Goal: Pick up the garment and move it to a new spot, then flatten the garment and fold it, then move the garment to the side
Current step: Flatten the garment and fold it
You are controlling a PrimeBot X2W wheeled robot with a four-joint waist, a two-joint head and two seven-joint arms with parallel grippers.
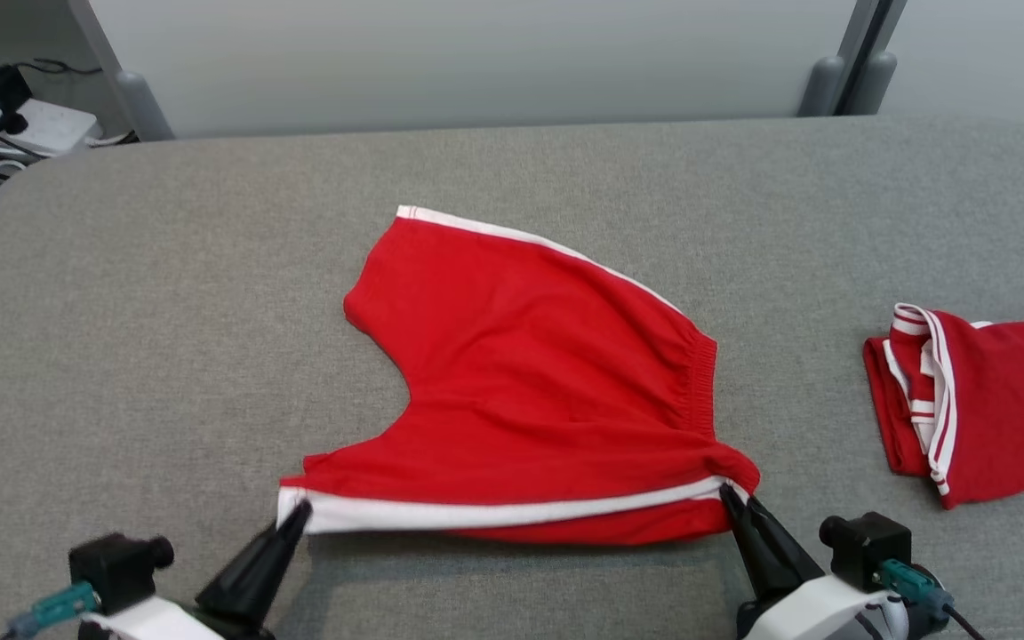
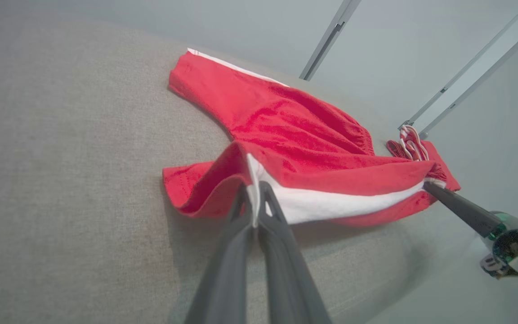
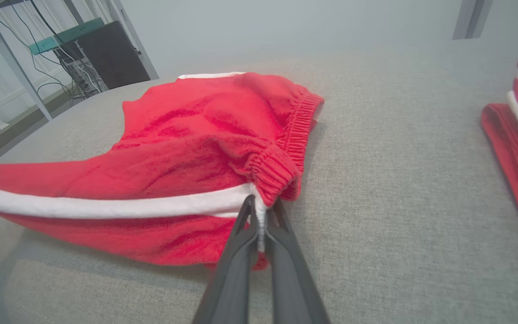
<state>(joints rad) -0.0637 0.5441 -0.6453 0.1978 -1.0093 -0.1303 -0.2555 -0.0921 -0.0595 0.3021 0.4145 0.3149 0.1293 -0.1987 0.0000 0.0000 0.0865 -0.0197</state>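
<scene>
Two-point pinching along the near edge of the garment (image 1: 521,373). Pressing the left tool (image 1: 297,510) together on the leg-hem end of the white stripe (image 1: 494,513). Pressing the right tool (image 1: 731,491) together on the same stripe, just beside the gathered waistband (image 1: 699,382). Holding that edge raised off the tabletop (image 1: 165,311) and stretched between the two tips, judging by the shadow beneath it and the straight run of the stripe. Probably aiming at drawing out slack, so that the cloth can be laid flat.

Resting the far part of the garment near the middle of the tabletop, with the far leg pointing away and to the left and the waistband facing right.

Handling a soft knit fabric, bright red and faintly fuzzy in the wrist views. Sagging in a shallow fold under the stripe. Puckering in fine ribs at the elasticated waistband. Curving in a deep notch between the two legs.

Working on a grey woven covering, matte, with a rounded far-left corner.

Judging the flattening step as under way, with folding not yet begun.

Standing well apart from a second red garment (image 1: 983,409) with white bands, lying folded at the right edge.

Noting, farthest off, a white power strip (image 1: 32,124) with dark cables beyond the far-left corner.
</scene>
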